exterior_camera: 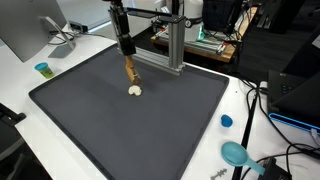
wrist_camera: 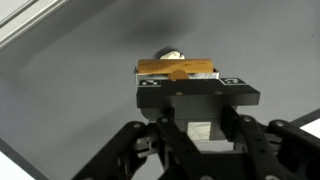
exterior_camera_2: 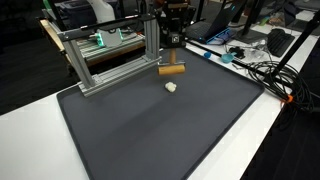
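Observation:
My gripper (exterior_camera: 127,58) hangs above the far part of a dark grey mat (exterior_camera: 120,125) and is shut on a brown wooden tool (exterior_camera: 131,70), which it holds a little above the mat. In an exterior view the tool's head (exterior_camera_2: 172,70) lies crosswise under the gripper (exterior_camera_2: 172,58). A small white object (exterior_camera: 136,91) lies on the mat just beside and below the tool, also seen in an exterior view (exterior_camera_2: 171,87). In the wrist view the tool's head (wrist_camera: 177,69) spans the fingertips (wrist_camera: 190,80), and the white object (wrist_camera: 172,52) peeks out beyond it.
An aluminium frame (exterior_camera: 172,45) stands at the mat's far edge, close behind the gripper. On the white table around the mat are a small blue cup (exterior_camera: 43,69), a blue cap (exterior_camera: 226,121), a teal scoop (exterior_camera: 236,153) and cables (exterior_camera_2: 262,72).

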